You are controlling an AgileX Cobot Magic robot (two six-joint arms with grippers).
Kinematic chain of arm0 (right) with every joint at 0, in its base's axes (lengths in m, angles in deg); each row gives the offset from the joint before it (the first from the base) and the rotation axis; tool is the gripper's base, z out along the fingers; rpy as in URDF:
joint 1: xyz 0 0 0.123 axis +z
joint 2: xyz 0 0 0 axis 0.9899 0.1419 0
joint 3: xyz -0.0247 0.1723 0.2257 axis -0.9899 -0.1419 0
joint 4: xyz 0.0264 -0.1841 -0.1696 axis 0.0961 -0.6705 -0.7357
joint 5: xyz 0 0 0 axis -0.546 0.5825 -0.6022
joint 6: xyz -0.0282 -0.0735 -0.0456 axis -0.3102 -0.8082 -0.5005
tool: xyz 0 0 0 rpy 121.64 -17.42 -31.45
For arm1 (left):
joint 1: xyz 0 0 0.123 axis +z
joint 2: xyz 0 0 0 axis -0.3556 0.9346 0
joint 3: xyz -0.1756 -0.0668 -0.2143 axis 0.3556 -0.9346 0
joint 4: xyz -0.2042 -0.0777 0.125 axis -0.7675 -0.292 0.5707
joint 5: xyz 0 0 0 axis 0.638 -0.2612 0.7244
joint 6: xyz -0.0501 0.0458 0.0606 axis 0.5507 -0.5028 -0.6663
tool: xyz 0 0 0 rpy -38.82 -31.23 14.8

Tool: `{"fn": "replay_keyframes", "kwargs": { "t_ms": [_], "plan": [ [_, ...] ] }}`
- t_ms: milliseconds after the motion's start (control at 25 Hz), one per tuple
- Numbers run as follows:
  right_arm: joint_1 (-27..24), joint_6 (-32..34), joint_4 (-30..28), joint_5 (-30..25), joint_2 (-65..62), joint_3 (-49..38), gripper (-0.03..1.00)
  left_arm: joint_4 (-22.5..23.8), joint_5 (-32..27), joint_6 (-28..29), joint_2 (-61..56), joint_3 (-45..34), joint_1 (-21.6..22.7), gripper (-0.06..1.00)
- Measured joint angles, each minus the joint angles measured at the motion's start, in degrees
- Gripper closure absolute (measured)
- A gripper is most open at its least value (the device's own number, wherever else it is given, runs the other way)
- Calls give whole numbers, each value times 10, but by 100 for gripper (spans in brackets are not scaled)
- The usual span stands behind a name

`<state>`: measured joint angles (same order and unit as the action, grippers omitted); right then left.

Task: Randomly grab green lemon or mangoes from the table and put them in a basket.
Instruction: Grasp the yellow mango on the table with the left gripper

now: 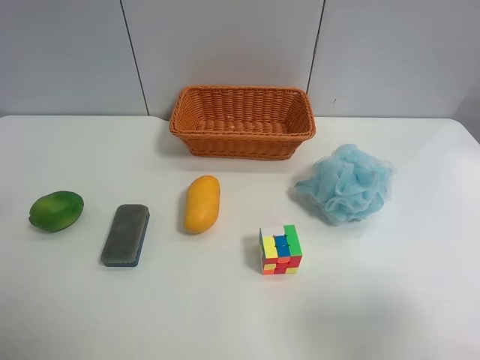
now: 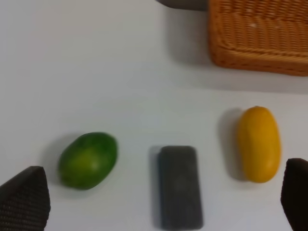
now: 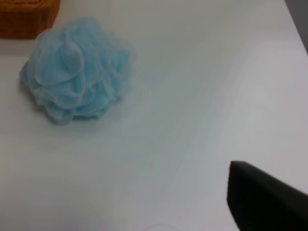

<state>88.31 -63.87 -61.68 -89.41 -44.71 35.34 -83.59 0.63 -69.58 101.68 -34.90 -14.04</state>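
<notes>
Green lemon [image 2: 88,160] shows at left wrist, blue ball [image 3: 77,77] at right.

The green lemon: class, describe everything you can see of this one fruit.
The green lemon is a plump, glossy oval, dark green with a lighter yellowish-green patch. It lies on its side on the white table, at the exterior high view's left, beside the grey eraser block but apart from it. Only the table touches it.
</notes>
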Motion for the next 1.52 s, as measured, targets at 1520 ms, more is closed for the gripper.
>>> {"fn": "replay_keyframes", "kwargs": {
  "t_ms": [1520],
  "plan": [
    [0,0,0,2,0,0,-2,-47,292,59,624,111,-367,0]
  ]
}}
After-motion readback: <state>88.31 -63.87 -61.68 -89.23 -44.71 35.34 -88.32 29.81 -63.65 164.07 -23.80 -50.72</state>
